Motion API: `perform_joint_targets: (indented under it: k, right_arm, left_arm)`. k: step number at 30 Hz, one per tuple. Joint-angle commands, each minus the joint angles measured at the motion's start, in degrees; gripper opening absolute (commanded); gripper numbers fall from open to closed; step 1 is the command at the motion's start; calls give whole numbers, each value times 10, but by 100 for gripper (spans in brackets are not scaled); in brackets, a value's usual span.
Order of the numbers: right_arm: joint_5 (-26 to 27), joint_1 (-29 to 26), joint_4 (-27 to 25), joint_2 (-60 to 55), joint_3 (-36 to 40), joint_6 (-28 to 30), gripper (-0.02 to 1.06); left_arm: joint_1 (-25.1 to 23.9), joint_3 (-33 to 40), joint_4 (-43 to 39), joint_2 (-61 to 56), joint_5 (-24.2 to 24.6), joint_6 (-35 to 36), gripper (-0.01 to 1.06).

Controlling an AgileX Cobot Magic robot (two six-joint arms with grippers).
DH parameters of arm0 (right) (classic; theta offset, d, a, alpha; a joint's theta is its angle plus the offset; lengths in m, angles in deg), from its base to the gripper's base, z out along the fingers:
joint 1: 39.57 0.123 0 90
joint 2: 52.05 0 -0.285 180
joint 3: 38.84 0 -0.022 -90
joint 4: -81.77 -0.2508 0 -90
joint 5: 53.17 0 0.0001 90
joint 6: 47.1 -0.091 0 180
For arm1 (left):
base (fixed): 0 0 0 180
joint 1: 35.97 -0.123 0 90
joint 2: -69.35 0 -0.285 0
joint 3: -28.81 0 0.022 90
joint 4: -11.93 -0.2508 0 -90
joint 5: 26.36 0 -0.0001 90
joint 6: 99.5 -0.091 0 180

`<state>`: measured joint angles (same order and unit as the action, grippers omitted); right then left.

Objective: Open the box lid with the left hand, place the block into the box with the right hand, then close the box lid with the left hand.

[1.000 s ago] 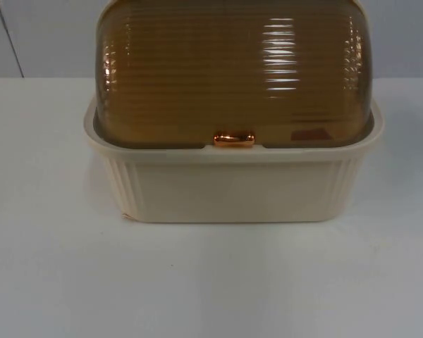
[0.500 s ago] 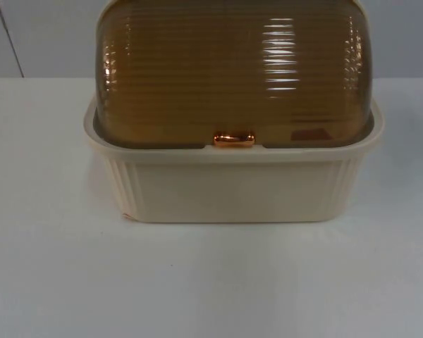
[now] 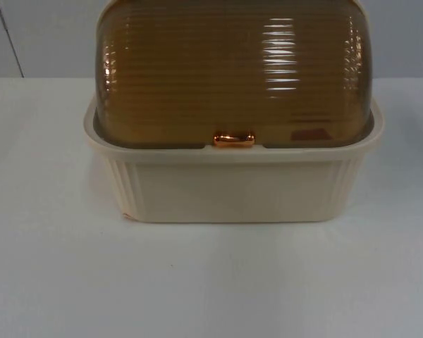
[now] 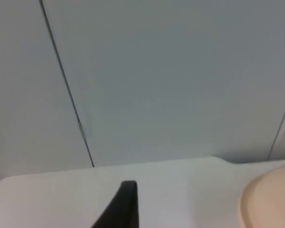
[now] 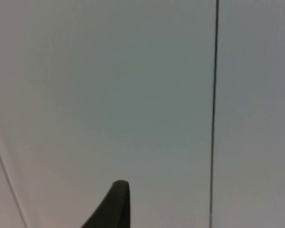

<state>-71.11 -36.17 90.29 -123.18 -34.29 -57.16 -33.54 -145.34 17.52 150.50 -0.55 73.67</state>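
Cream ribbed plastic box (image 3: 233,186) sits mid-table near the far edge by the grey partition wall (image 4: 171,80), its amber translucent ribbed dome lid (image 3: 233,70) down; reddish shape inside, possibly the block (image 3: 310,134). Likely light, stiff, slippery; best taken at the small copper handle (image 3: 233,139). Left gripper (image 4: 126,204) waits beside the box rim, right gripper (image 5: 115,202) faces the wall; finger spread of either impossible to tell.

The box (image 3: 233,186) looks like matt cream plastic, ribbed at its corners. Its lid (image 3: 233,70) is glossy, translucent amber plastic with fine horizontal ridges catching highlights. The handle (image 3: 233,139) shines like polished copper-toned metal. The surface (image 3: 211,282) is smooth, matt white.
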Motion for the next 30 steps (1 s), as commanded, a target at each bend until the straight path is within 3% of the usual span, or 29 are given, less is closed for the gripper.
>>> perform_joint_targets:
  k: [1,9,17,18,21,24,27,30]
  right_arm:
    - [-3,11,4,3,-4,6,105]
    - [-32,12,4,3,-4,6,105]
    - [-184,10,4,-35,-4,6,105]
    - [-184,10,4,-35,-4,6,105]
    - [-265,-5,4,-53,-4,17,105]
    - [-285,-16,11,-53,-4,17,105]
    - [-307,-17,92,-37,-4,1,105]
    - [-331,-17,117,-23,-4,-13,105]
  left_arm:
    - [3,-25,-3,-3,31,-6,105]
    - [3,-97,12,-3,84,-3,105]
    - [3,-100,12,-11,93,-3,105]
    - [3,-100,12,-11,93,-3,105]
    - [3,-100,11,-15,94,-3,105]
    - [3,-100,2,-24,94,-3,105]
    - [3,-100,-10,-45,104,-3,105]
    - [3,-100,-9,-55,113,-3,105]
